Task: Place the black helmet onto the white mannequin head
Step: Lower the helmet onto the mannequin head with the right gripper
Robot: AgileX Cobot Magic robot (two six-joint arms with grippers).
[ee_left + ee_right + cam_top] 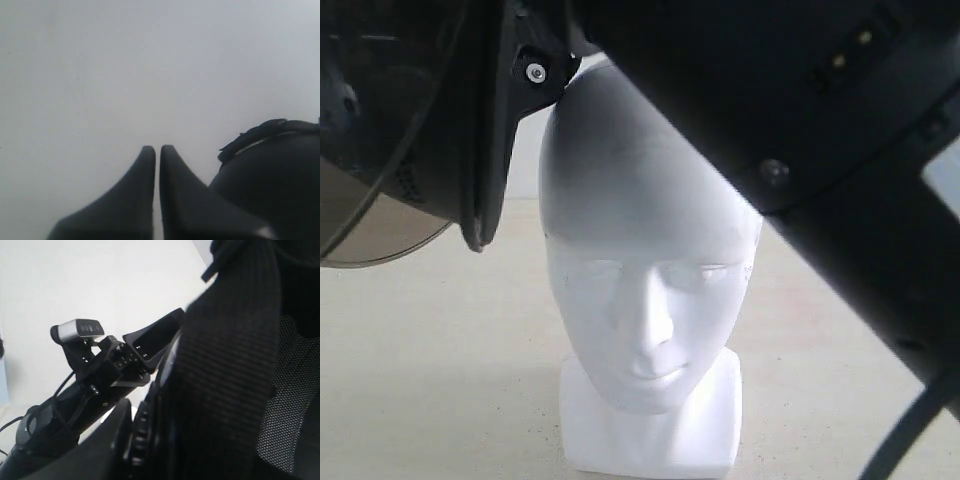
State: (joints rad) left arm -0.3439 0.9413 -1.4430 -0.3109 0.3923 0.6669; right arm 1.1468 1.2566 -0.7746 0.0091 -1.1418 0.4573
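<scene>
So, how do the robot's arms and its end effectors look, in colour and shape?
The left end effector has two matte black fingers, broad at the base and tapering to narrow tips. In the right wrist view the left arm is black, with a silver-grey camera on its wrist and thin black cables beside it.

no readable text, labels, brands or numbers anywhere.

Pale beige tabletop (430,385)
</scene>
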